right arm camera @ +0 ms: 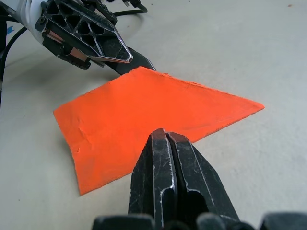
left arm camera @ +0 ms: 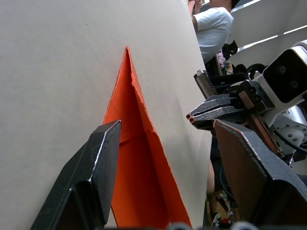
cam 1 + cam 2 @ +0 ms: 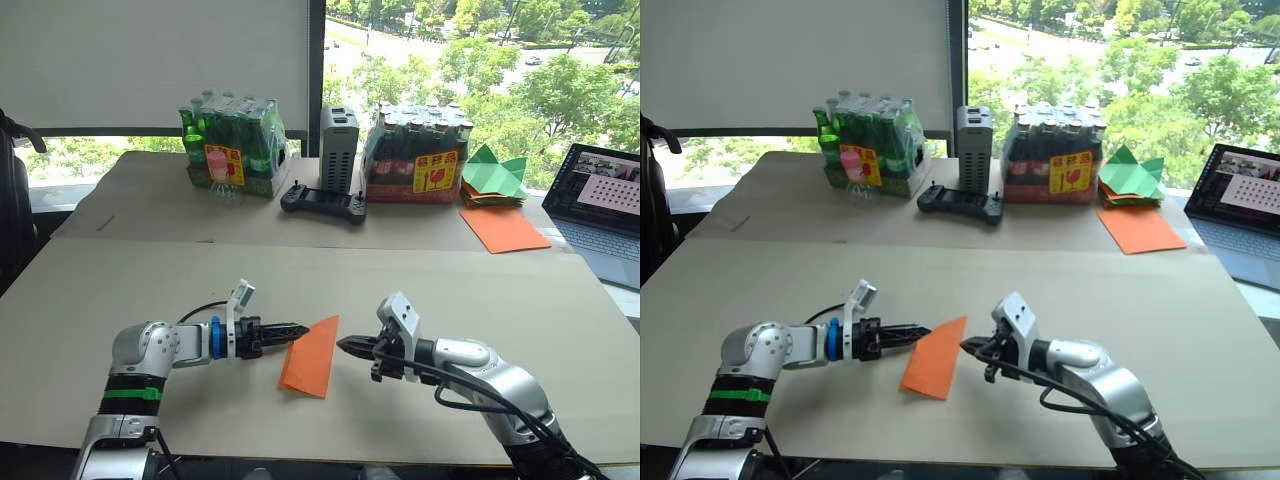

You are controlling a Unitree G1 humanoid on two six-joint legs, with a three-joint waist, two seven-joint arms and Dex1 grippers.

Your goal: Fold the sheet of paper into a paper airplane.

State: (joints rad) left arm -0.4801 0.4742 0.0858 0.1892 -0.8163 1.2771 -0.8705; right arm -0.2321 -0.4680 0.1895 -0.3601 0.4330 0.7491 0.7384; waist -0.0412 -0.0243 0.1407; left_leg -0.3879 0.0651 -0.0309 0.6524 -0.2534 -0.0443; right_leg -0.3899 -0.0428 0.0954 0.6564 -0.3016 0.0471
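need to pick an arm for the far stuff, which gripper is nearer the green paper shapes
Right. The right gripper sits beside the sheet of paper on the side toward the green paper shapes; the left gripper is across the sheet, farther away.

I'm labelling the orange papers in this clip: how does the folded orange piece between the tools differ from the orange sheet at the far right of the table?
The sheet of paper is folded into a layered pointed wedge; the larger orange sheet lies as a flat, unfolded rectangle. The first sits between the left tool and right tool; the second lies far from both, beside the laptop and below the green paper shapes. Both are bright orange.
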